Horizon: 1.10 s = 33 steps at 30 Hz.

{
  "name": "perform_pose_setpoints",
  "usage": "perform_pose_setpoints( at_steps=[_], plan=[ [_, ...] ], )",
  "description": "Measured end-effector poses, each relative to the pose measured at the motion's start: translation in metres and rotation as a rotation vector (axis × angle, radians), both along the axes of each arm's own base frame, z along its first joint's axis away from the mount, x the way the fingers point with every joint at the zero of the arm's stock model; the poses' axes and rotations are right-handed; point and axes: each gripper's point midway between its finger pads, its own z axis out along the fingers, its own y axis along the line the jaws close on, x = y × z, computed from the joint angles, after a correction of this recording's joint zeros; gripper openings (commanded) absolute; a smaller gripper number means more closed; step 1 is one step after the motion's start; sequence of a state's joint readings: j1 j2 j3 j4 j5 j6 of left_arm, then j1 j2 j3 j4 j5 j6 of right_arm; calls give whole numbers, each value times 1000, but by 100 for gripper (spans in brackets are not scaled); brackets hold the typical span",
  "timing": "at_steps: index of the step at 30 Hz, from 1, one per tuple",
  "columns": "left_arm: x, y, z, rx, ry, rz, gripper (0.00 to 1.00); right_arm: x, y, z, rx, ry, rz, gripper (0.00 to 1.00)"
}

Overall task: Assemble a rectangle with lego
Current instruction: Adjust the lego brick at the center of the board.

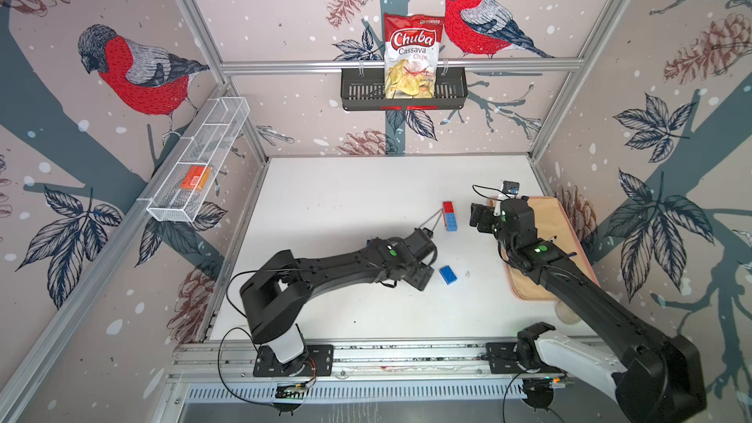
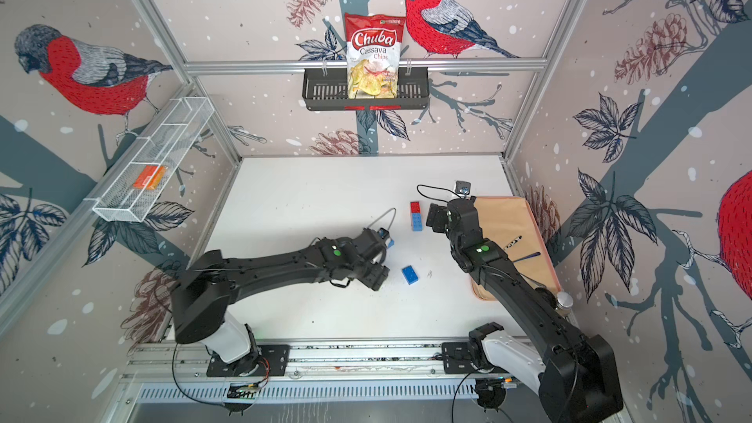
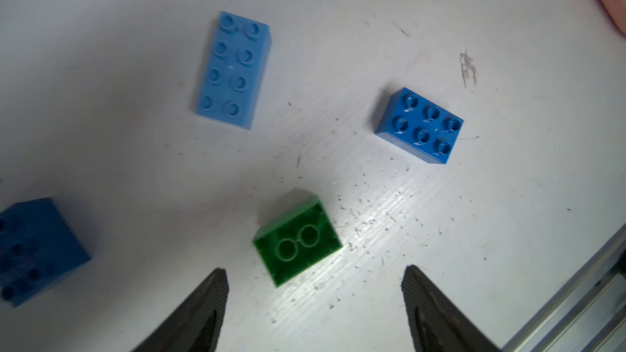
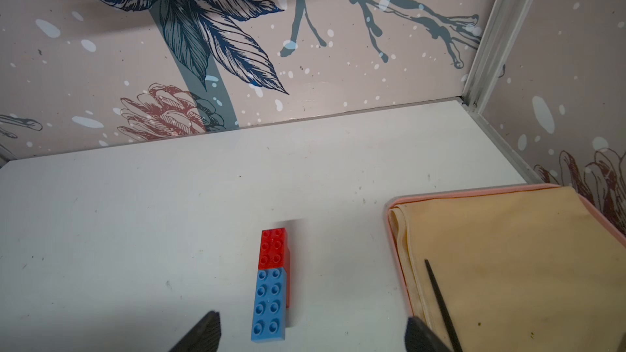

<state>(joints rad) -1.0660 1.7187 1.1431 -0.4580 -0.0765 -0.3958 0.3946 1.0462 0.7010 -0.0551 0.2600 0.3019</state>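
Observation:
The left wrist view shows several loose lego bricks on the white table: a light blue one (image 3: 233,69), a dark blue one (image 3: 420,125), a green one (image 3: 298,242) lying studs down, and another dark blue one (image 3: 37,252) at the picture's edge. My left gripper (image 3: 315,270) hangs open just short of the green brick and holds nothing. A red brick (image 4: 273,248) and a light blue brick (image 4: 269,303) are joined in a line, seen in both top views (image 1: 449,215). Beside that line my right gripper (image 4: 312,315) is open and empty.
A beige cloth on a pink tray (image 1: 545,229) lies at the table's right under the right arm, with a thin black stick (image 4: 440,303) on it. A chips bag (image 1: 411,54) sits in a black basket on the back wall. A white mesh basket (image 1: 195,177) hangs on the left wall.

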Motion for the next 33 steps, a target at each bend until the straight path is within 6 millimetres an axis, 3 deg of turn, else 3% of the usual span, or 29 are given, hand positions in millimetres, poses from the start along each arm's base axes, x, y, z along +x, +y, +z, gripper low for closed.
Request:
perform_pose_setpoints(
  at_steps=[6, 13, 21, 33],
  plan=[
    [-2, -2, -32, 99, 88, 75, 79, 3, 1, -1, 59, -3, 14, 90],
    [3, 4, -47, 167, 104, 132, 77, 4, 7, 2, 107, -5, 59, 90],
    [7, 10, -41, 161, 94, 168, 77, 5, 14, 0, 130, 8, 97, 91],
    [24, 37, -33, 177, 32, 223, 77, 7, 20, -3, 140, 19, 122, 92]
  ],
)
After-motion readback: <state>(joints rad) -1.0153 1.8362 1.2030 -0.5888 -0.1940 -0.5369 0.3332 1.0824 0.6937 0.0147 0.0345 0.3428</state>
